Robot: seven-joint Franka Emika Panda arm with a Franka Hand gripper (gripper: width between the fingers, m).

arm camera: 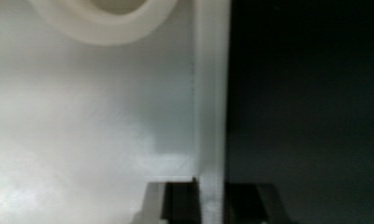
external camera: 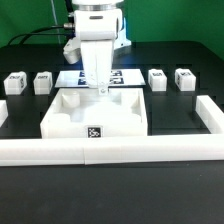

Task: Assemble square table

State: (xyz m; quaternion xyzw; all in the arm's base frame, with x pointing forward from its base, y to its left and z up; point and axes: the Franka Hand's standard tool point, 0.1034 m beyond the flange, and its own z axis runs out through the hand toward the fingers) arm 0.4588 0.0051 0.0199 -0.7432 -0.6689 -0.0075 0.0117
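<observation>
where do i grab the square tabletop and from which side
Take the thin raised rim on the edge by the marker board, coming straight down so the jaws straddle it. The tabletop lies flat and looks too wide to span; the upright rim is its one narrow part.

No legible text, no numbers, no brands

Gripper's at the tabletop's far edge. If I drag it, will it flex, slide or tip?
Probably stiff: the tabletop looks like thick plastic with a raised rim. Lying flat and wide, it seems unlikely to tip. On the black table it should slide, perhaps pivoting about the gripper.
</observation>
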